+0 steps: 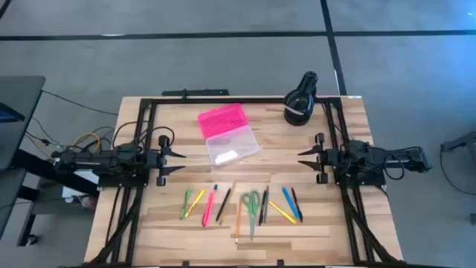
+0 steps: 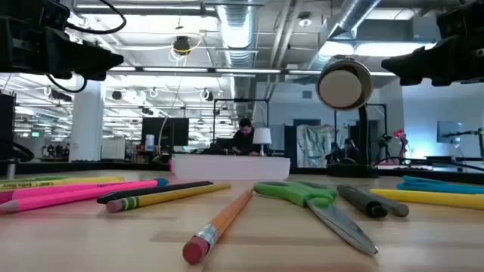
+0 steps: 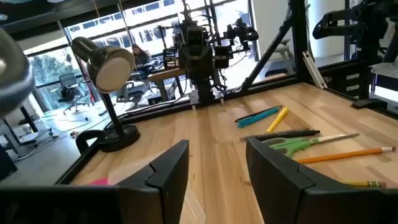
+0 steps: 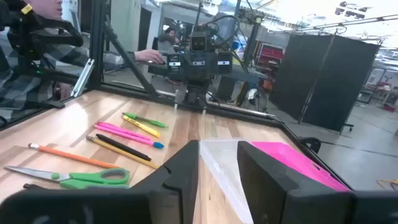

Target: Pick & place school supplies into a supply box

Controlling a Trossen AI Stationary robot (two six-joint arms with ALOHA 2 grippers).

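The supply box lies open in the table's middle, pink lid (image 1: 222,119) toward the far edge and clear base (image 1: 232,147) nearer; its base (image 4: 227,155) and lid (image 4: 298,158) show in the right wrist view. Pens, pencils and markers (image 1: 204,205) lie in a row along the near edge, with the green-handled scissors (image 1: 251,204) among them. My left gripper (image 1: 177,161) hovers open at the left side, pointing right. My right gripper (image 1: 303,158) hovers open at the right side, pointing left. Both are clear of everything.
A black rounded lamp with a white band (image 1: 300,104) stands at the far right corner. A black frame (image 1: 223,100) runs round the table's far and side edges. People sit in the room beyond. Bare wood lies between the box and the row of supplies.
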